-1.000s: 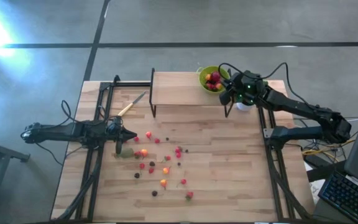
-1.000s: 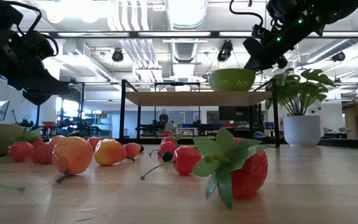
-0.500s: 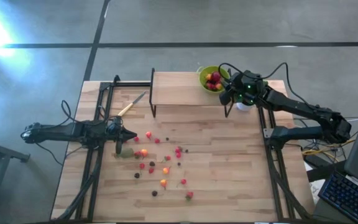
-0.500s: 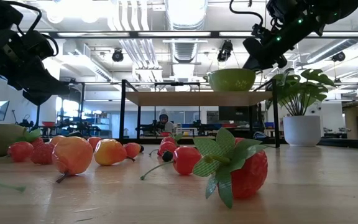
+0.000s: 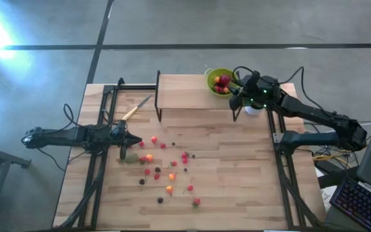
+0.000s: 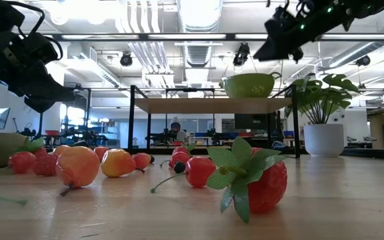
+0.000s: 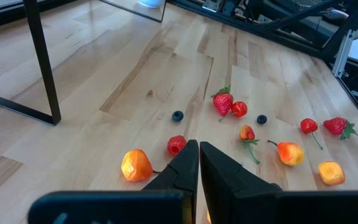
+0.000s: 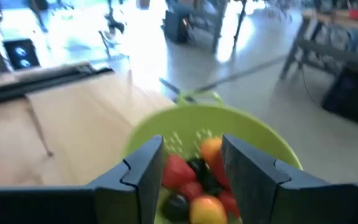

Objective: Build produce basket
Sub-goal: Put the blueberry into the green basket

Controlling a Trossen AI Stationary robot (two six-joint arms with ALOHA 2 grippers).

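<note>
Two slim, dark, near-black jointed arms, each trailing thin black cables that loop off the links. Small green indicator lights glowing on the wrist housing behind the right hand (image 5: 236, 88). Left hand (image 7: 197, 155) ending in two matte black, wedge-shaped fingers; right hand's fingers broad, flat, dark blue-black plates with stepped edges.

The worktop (image 5: 230, 187) is pale wood with a visible grain and a smooth, lightly satin finish. The small shelf (image 5: 192, 90) at upper centre of the high view has a matching wooden top on thin matt black metal legs. The colander (image 5: 216, 75) looks like smooth lime-green plastic. The scattered fruits (image 7: 223, 102) look like glossy plastic, one with cloth-like green leaves. The plant pot (image 6: 323, 139) is smooth matt white. The left tool (image 7: 198, 163) is matt black.
</note>
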